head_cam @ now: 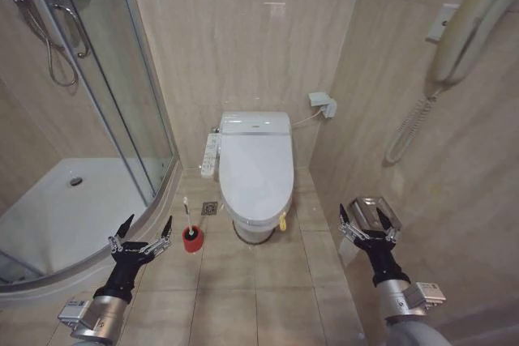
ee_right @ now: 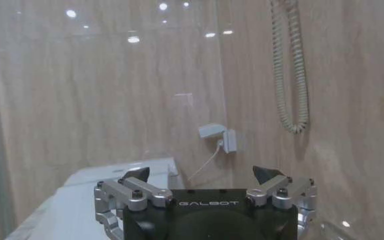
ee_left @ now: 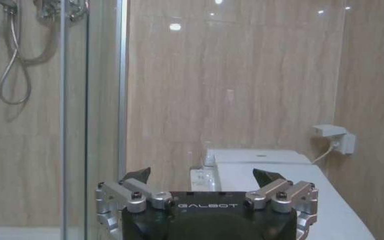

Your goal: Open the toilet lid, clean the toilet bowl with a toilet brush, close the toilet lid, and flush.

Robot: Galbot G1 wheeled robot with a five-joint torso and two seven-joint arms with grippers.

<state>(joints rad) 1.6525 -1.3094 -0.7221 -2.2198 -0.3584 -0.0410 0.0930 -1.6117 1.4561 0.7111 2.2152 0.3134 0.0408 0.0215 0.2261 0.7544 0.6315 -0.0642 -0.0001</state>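
Note:
The glossy white toilet lid (head_cam: pixel 256 168) lies shut over the toilet against the back wall, hiding the toilet bowl. The toilet brush (head_cam: pixel 187 215) stands upright by its thin white handle in a small red cup (head_cam: pixel 192 240) on the floor, left of the toilet. My left gripper (head_cam: pixel 141 233) hangs open low at the left, just left of the red cup. My right gripper (head_cam: pixel 369 220) is open low at the right, near the side wall. The lid (ee_left: pixel 292 192) also shows beyond the open left gripper (ee_left: pixel 203 176), and the lid (ee_right: pixel 105 192) lies beyond the open right gripper (ee_right: pixel 202 173).
A glass shower enclosure (head_cam: pixel 105 95) with a white tray (head_cam: pixel 65 208) fills the left. A control panel (head_cam: pixel 209 156) juts from the toilet's left side. A wall phone (head_cam: pixel 462 34) with coiled cord and a metal holder (head_cam: pixel 375 210) hang on the right wall. A plug box (head_cam: pixel 323 104) is behind.

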